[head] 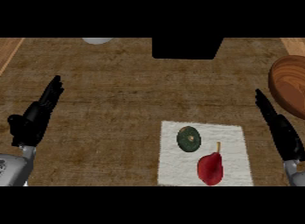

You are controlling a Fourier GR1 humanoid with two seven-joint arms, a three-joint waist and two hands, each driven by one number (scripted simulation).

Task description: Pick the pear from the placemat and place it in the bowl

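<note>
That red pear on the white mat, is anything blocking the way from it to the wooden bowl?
Nothing visible stands in the way. The pear lies on the placemat, beside a dark green round thing on its far left. The bowl sits to the far right; only the open right hand hangs near that line.

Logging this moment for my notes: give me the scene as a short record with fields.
pear: red, lying on the placemat, near edge
placemat: white, on the counter
dark green round thing: on the placemat, beyond the pear
bowl: wooden, right edge, holds nothing visible
left hand: open, resting at left
right hand: open, between placemat and bowl
</note>
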